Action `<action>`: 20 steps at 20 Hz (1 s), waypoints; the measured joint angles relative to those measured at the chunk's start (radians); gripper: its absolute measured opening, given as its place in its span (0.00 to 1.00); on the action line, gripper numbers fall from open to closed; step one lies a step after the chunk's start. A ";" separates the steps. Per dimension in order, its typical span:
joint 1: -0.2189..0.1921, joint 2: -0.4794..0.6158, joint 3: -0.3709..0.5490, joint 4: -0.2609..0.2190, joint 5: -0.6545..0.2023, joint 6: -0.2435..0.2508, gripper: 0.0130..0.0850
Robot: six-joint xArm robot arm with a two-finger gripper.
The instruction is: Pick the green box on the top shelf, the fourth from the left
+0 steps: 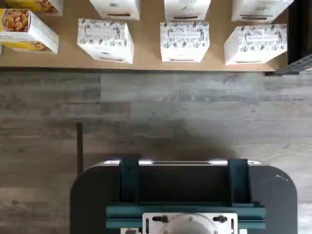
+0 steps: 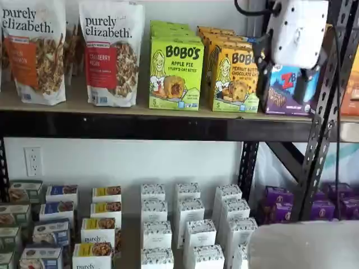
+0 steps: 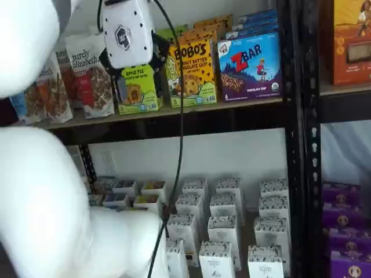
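Lime-green box with cartoon girl; yellow-orange carton alongside; tan top shelf, black front beam; white floral-patterned cartons below.

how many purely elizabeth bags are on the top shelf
2 show fully in a shelf view: one bag at the left edge, one beside the green box. More may sit behind.

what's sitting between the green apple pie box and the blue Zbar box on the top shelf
In both shelf views, the yellow-orange Bobo's chocolate chip box stands between the green box and the Zbar box.
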 joint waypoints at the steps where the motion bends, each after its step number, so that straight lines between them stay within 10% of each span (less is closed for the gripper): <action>1: -0.098 -0.037 0.038 0.106 -0.056 -0.056 1.00; 10: -0.080 -0.040 0.051 0.121 -0.089 -0.043 1.00; 20: 0.031 -0.021 0.060 0.037 -0.115 0.038 1.00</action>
